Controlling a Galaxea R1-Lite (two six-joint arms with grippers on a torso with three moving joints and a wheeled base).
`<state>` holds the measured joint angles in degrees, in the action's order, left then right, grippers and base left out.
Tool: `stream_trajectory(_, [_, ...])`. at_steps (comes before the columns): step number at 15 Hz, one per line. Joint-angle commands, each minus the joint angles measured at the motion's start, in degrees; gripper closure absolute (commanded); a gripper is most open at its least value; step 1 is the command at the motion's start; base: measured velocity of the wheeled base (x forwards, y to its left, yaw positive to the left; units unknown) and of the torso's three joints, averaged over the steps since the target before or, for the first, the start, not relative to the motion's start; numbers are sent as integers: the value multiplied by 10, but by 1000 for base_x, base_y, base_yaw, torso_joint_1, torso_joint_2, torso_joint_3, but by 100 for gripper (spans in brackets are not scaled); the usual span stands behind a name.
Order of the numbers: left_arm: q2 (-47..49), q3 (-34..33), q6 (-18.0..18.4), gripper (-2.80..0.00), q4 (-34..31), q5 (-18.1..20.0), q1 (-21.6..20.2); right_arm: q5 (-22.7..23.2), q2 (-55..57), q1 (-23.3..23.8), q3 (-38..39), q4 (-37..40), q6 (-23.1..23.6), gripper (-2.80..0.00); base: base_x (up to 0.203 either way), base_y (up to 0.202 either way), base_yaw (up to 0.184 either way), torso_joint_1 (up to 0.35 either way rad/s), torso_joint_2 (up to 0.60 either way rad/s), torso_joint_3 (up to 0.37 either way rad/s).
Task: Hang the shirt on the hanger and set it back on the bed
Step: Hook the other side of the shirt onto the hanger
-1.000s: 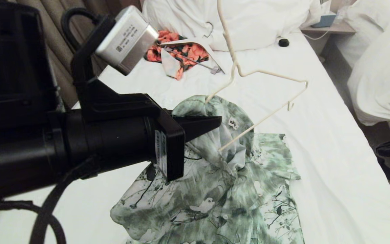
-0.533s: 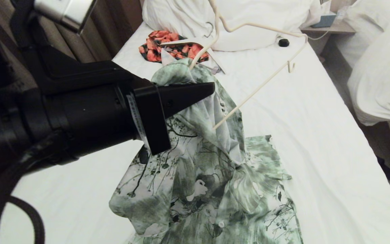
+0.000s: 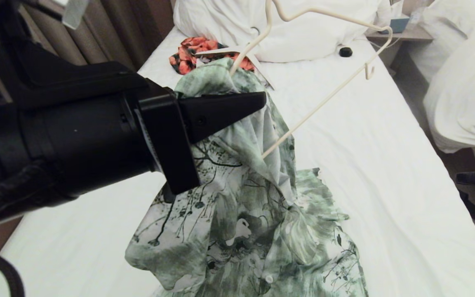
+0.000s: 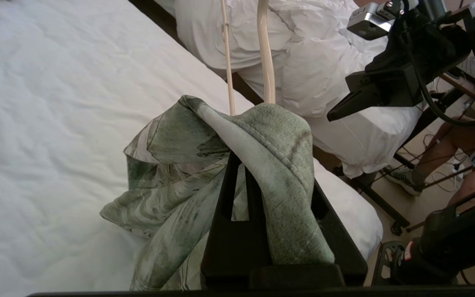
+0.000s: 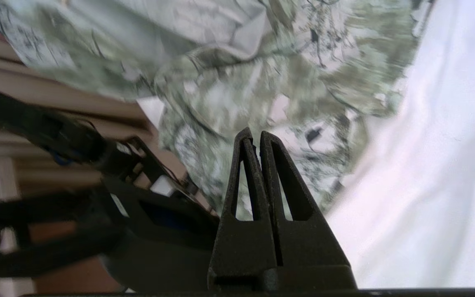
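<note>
Closest to you, the left gripper (image 3: 258,103) fills the left half of the head view, a thick black arm reaching across the bed (image 3: 386,173). Its fingers (image 4: 237,198) are clamped nearly together on a fold of the shirt (image 3: 245,214), the green and white print with dark leaves. From that pinch the cloth is lifted clear of the sheet and drapes down in a loose tent; its lower part lies crumpled on the white bed right below you.

One end of the hanger (image 3: 324,95), thin cream wire, is tucked inside the raised fabric. Its long bar slopes up and away to the right out of the cloth, bends at a small hooked notch, then runs back to the twisted neck near the top edge of the head view. The hanger is up in the air, not resting on the bed.

The right gripper (image 5: 258,138) sits low by the bed's right side, fingers pressed shut and empty, with the shirt ahead of it. In the head view only a dark sliver shows at the right edge.

Farther up the bed lies an orange and black floral garment (image 3: 188,55) with a flat white hanger (image 3: 221,51) on it, partly hidden behind the lifted shirt. Beyond are white pillows (image 3: 316,33), a small black round object (image 3: 345,51) on the sheet, brown curtains (image 3: 114,37) on the left, and a second bed with a heaped duvet (image 3: 464,90) on the right.
</note>
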<state>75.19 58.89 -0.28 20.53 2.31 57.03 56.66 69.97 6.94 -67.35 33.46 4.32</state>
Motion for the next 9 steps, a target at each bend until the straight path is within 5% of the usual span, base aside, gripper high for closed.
stream_trajectory(1, [-4,2,-1,0,1,-2,1,0,0,-14,7,-19,-51,0,0,0,0,0,0,0])
stream_trajectory(9, [-16,14,-22,0,5,-22,-2,-3,120,-63,51,-176,-71,0,0,0,0,0,0,0])
